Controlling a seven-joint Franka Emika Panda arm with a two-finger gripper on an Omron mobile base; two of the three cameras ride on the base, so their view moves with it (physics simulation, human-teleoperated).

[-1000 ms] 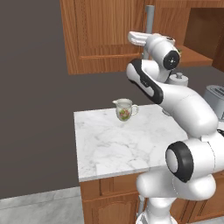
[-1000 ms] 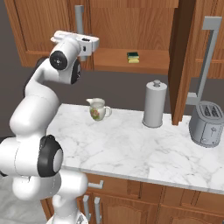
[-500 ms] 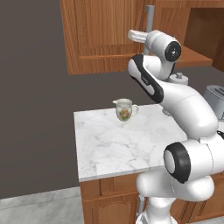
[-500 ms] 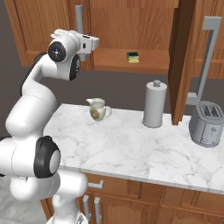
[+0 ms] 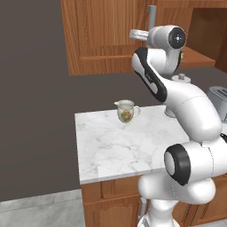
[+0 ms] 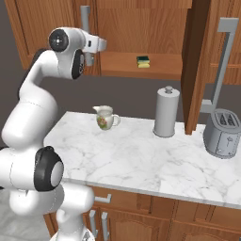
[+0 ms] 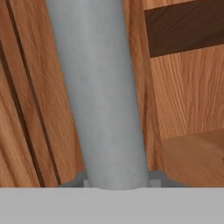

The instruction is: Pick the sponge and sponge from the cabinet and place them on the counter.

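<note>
Claw (image 6: 92, 52) clamped on the left cabinet (image 6: 141, 28) door's round grey metal handle (image 7: 98, 96); yellow, green-topped sponge (image 6: 143, 61) sits on the wooden shelf (image 6: 160, 70).

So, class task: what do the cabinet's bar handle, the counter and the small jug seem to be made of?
Bar handle: probably brushed metal, plain matte grey, no grain. Counter: looks like polished marble, white with faint grey veins. Jug: likely glazed ceramic, glossy pale body with a painted floral motif.
</note>
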